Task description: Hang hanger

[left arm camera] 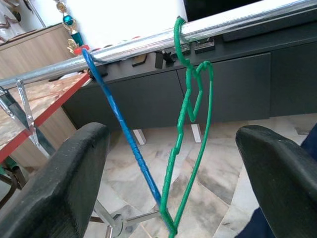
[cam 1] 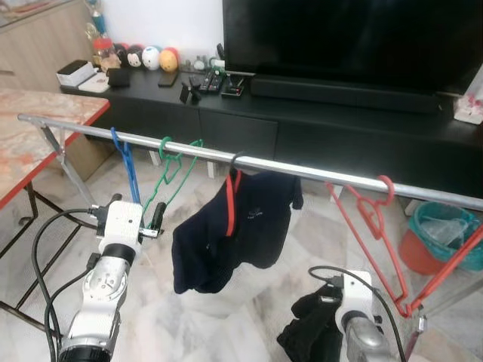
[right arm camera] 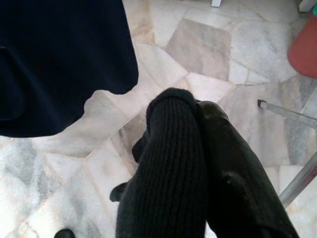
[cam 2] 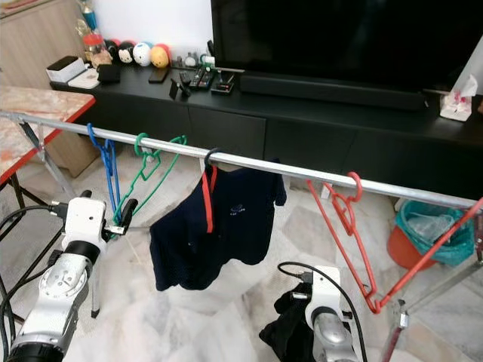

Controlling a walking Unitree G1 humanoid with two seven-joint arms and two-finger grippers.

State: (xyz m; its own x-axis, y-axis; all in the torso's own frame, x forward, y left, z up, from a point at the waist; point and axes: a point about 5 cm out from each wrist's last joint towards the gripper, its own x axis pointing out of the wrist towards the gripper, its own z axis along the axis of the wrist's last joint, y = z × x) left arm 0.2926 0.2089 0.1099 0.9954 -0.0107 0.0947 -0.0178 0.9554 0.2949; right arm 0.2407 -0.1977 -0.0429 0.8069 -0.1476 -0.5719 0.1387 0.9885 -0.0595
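your left gripper (left arm camera: 171,163) is spread wide, its two black fingers (left arm camera: 59,183) well apart with nothing between them, raised just near the rail (cam 1: 249,161). straight ahead of it the green hanger (left arm camera: 190,129) sits hooked over the rail, hanging free, and the blue hanger (left arm camera: 121,129) hangs just to its left, also hooked on; the two nearly meet at their lower ends. neither touches your fingers as far as you can see.

right of those, a navy shirt (cam 1: 230,234) hangs on a red hanger with a black hook (cam 1: 232,192), near the middle of the rail. further right a bare red hanger (cam 1: 370,226) is hooked on too.

your right gripper (right arm camera: 198,168) is low on the near right, clamped on a black knitted garment (right arm camera: 168,163) that bunches over and around the fingers, so you can't see how far they close. marble floor (right arm camera: 208,44) lies under it, and a leg of the rack (right arm camera: 297,181) stands just beside it.

beyond the rail, a black tv cabinet (cam 1: 317,124) and a screen (cam 1: 347,38).
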